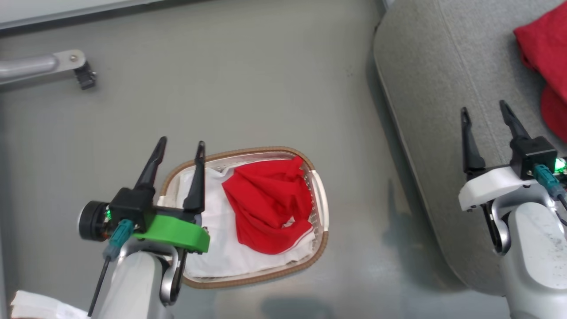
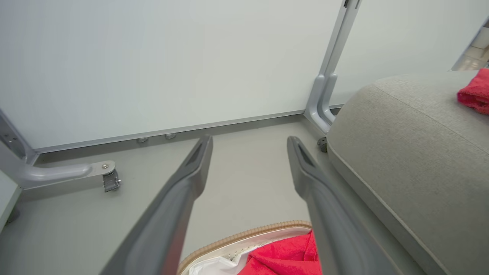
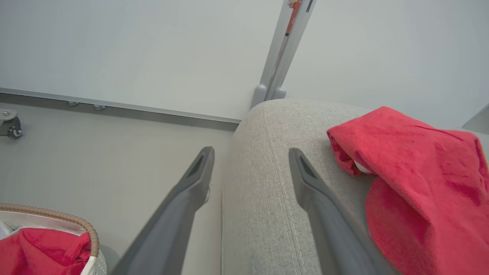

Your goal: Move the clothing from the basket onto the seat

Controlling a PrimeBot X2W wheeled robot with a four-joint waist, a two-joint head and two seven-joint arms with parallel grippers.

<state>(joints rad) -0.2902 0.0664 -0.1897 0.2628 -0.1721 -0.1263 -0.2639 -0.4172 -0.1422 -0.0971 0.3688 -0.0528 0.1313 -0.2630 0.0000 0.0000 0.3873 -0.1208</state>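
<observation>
One basket (image 1: 257, 149), centre: one red garment (image 1: 266, 208) inside; second garment (image 1: 542, 44) on seat (image 1: 425, 88), upper right. Spread: left pincer (image 1: 182, 141), right pincer (image 1: 483, 105).

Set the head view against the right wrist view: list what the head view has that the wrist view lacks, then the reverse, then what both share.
Head view adds: the open left gripper overlapping the left end of the basket, and the white sheet lining it.
Right wrist view adds: the pale wall and the grey post rising behind the seat.
Both share: the open right gripper over the seat's edge, a red garment lying on the seat, red clothing in the basket, and the grey floor.
</observation>
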